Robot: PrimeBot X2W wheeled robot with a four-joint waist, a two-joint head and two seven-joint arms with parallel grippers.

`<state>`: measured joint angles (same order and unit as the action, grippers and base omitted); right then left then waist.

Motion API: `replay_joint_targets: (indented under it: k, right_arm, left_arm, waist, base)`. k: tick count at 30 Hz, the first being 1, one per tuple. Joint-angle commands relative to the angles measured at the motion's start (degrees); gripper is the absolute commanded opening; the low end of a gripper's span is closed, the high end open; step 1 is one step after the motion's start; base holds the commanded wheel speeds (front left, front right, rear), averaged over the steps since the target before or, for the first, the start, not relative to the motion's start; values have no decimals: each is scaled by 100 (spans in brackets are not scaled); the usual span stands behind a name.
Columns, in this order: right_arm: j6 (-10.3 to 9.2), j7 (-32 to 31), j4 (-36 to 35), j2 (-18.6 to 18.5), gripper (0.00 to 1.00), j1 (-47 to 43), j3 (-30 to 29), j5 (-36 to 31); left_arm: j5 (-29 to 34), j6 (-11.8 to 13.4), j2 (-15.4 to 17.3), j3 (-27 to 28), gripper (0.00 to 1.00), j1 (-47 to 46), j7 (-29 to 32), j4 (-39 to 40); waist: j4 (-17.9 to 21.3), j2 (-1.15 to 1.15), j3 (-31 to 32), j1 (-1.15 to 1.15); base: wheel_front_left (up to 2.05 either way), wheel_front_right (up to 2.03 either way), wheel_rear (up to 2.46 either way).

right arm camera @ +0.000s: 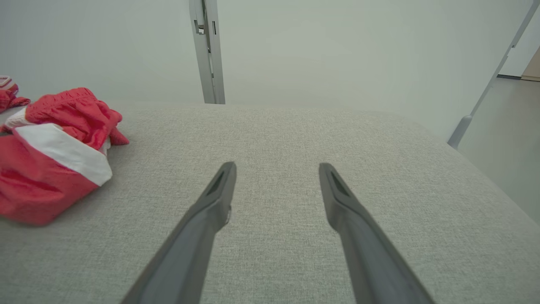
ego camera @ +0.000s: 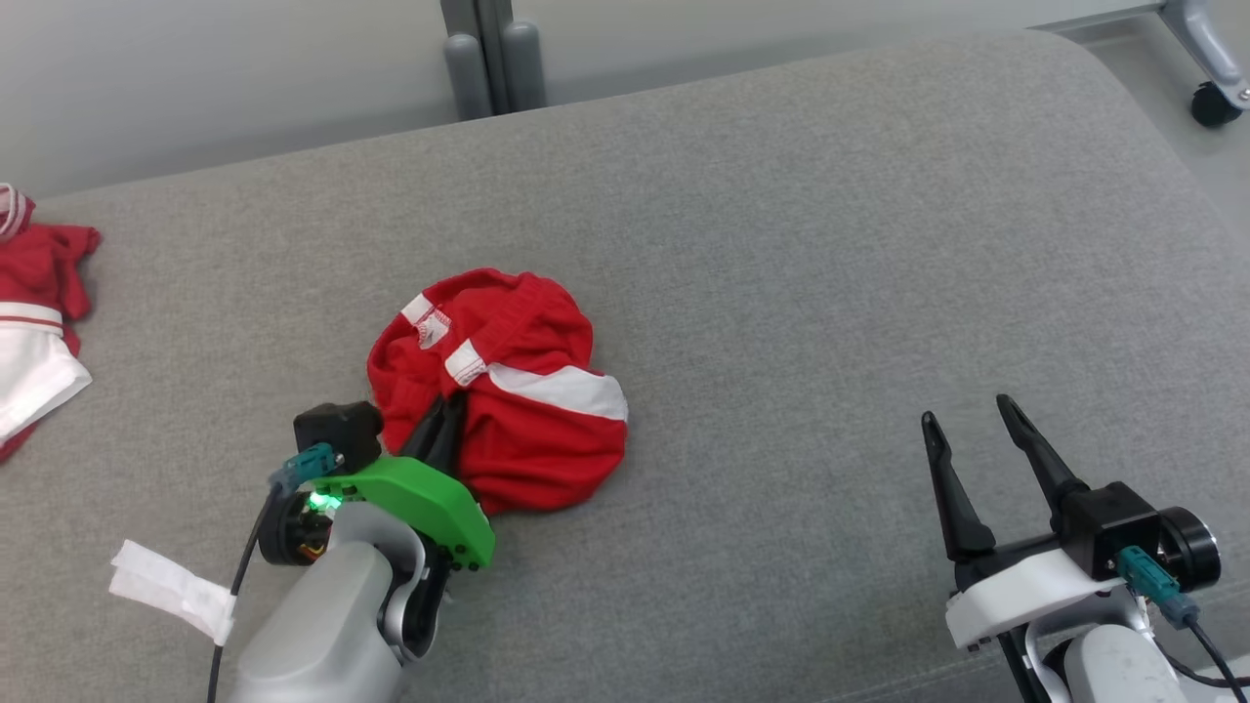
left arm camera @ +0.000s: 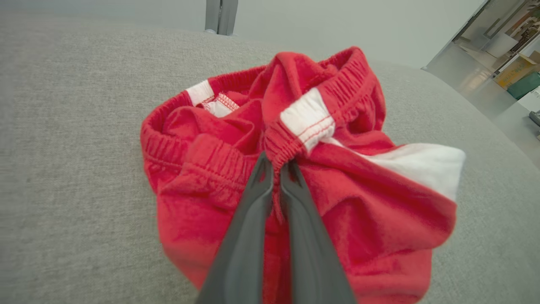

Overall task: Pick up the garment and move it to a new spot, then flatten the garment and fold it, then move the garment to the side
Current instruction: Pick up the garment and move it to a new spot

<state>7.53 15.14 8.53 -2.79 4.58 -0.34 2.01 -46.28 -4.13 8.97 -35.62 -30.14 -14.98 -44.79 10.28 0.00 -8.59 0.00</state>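
Observation:
The garment (ego camera: 508, 400) is a bunched pair of red shorts with white stripes, lying in a heap on the grey padded surface (ego camera: 830, 244). My left gripper (ego camera: 446, 410) reaches into its near edge and is shut on the garment. In the left wrist view the left gripper (left arm camera: 276, 164) pinches a fold of the elastic red waistband of the garment (left arm camera: 346, 202). My right gripper (ego camera: 965, 408) rests open at the lower right, well apart from the cloth. From the right wrist, the right gripper (right arm camera: 276, 169) has nothing between its fingers, and the garment (right arm camera: 50, 169) lies far to its left.
Another red and white piece of clothing (ego camera: 34, 312) lies at the surface's far left edge. A white strip of tape (ego camera: 171, 586) sits by my left forearm. Behind the surface are a pale wall, a grey post (ego camera: 493, 54) and a caster wheel (ego camera: 1214, 103).

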Motion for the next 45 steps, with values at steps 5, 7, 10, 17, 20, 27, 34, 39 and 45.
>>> replay_joint_targets:
  k: [5,7,10,17,20,27,34,39,45]
  right_arm:
    - [-8,2,48,-19,100,2,29,-42]
    - [-8,2,61,-19,100,-41,50,-51]
    - [-8,2,51,-20,100,-102,87,-86]
    - [-8,2,44,-21,100,-265,144,-128]
    - [-8,2,36,-20,100,-298,143,-136]
    - [-8,2,36,-20,100,-398,138,-107]
    - [-8,2,93,-20,100,-486,100,-43]
    - [-8,2,105,-20,100,-532,54,-17]
    - [-8,2,119,-20,100,-570,54,6]
  left_arm:
    - [383,-103,-139,425,100,344,-24,245]
    - [584,-148,-175,549,100,458,-24,350]
    - [786,-199,-193,727,100,620,-25,538]
    - [1414,-294,-140,1165,100,1180,-18,1233]
    - [1582,-306,-167,1383,100,1442,-17,1492]
    - [1898,-326,-257,1921,100,2058,-17,1932]
    - [2109,-338,-415,2437,100,2629,-18,2318]
    - [2309,-344,-516,2670,100,2967,-18,2525]
    - [2401,-343,-559,2760,100,3128,-18,2601]
  waist:
    - [-191,0,167,0]
    - [-252,0,266,0]
    - [-317,0,405,0]
    - [-467,0,787,0]
    - [-524,0,867,0]
    - [-628,0,970,0]
    - [-678,0,1022,0]
    - [-689,0,1055,0]
    - [-688,0,1084,0]
  base:
    - [0,0,0]
    - [0,0,0]
    - [0,0,0]
    - [0,0,0]
    - [0,0,0]
    - [0,0,0]
    - [0,0,0]
    - [0,0,0]
    - [0,0,0]
